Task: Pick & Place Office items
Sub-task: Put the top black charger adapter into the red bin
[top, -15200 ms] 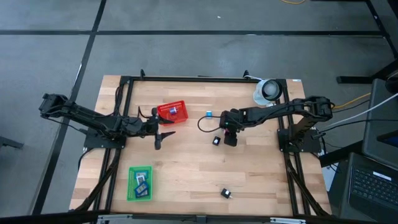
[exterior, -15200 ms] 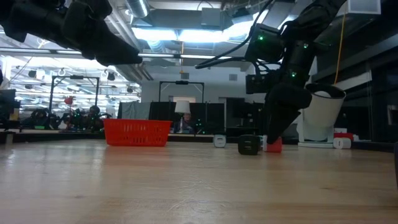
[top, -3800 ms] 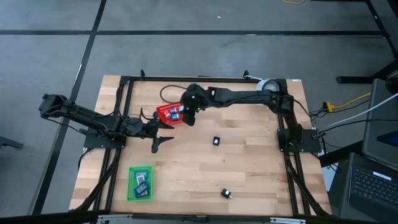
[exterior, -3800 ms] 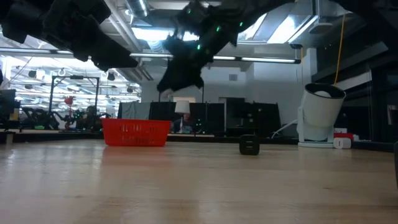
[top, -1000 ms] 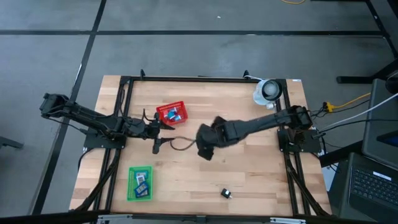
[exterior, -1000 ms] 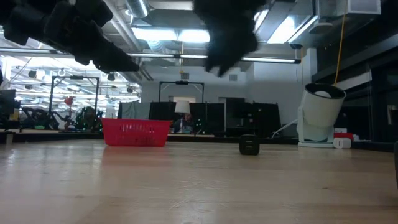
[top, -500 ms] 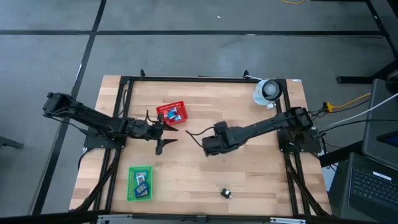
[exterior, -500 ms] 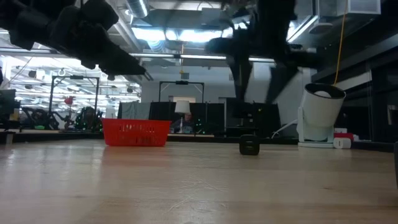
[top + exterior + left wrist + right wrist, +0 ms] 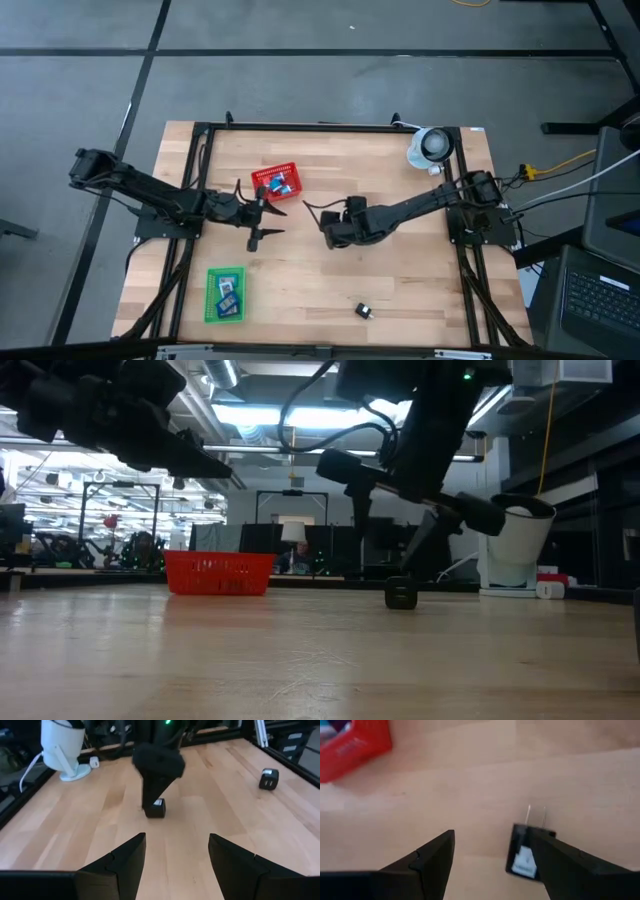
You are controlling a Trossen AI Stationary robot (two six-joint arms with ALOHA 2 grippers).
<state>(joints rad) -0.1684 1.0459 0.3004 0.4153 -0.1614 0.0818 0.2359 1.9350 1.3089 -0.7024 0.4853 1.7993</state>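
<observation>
Reaching low over the table's middle, the right gripper point(image 9: 328, 232) is seen with its fingers spread and nothing held between them. A black plug adapter point(image 9: 526, 854) lies on the wood just ahead of the fingertips, toward the inner side of one finger rather than centred in the gap, with its two metal prongs pointing away from the wrist; its long axis runs roughly along the line of approach. In the left wrist view the same adapter point(image 9: 156, 808) sits directly beneath the descending gripper. A small sideways correction is judged necessary before closure.

The left gripper point(image 9: 262, 217) hangs at about nine o'clock from the adapter, parted and empty, farther off than the right. A second black adapter point(image 9: 363, 311) rests near the table's six o'clock edge. At roughly eleven o'clock stands the red basket point(image 9: 276, 181).

Compared with a second earlier, the right arm has been drawn lower and settled over the adapter.
</observation>
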